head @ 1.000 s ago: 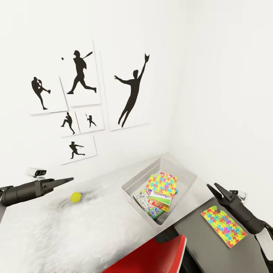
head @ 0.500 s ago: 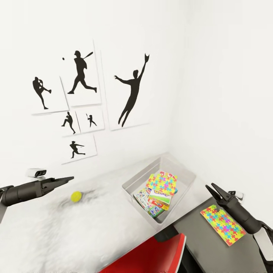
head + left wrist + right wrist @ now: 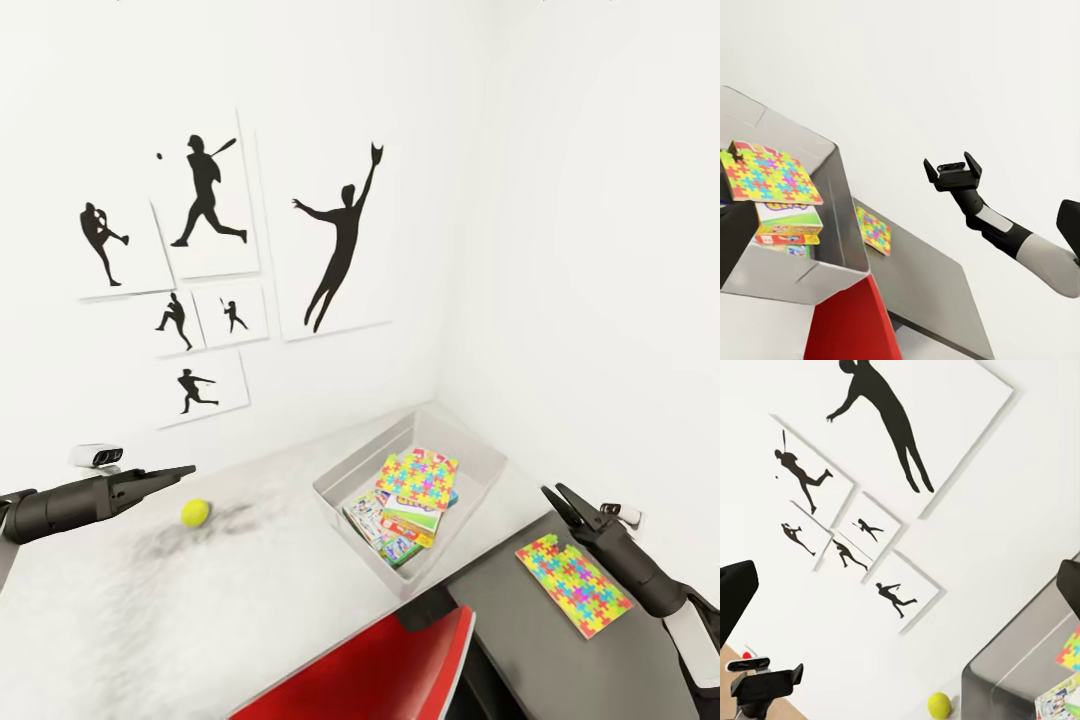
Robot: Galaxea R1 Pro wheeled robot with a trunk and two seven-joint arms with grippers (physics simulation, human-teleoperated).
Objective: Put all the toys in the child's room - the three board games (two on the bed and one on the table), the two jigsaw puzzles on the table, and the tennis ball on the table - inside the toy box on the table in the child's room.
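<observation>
The light grey toy box stands on the white table near the room's corner. Inside it, one jigsaw puzzle lies on top of stacked board games. The other jigsaw puzzle lies flat on the lower dark grey section, close below my open right gripper. The tennis ball rests on the table left of the box. My left gripper hovers open just above and left of the ball, holding nothing. The left wrist view shows the box, the board games and the right gripper.
Black baseball-player pictures hang on the white wall behind the table. A red chair is tucked under the table's front edge below the box. The right wall runs close beside the dark section.
The whole head view has shifted a little, so the camera moved. Both arms keep their poses, and nothing has been gripped or released.
</observation>
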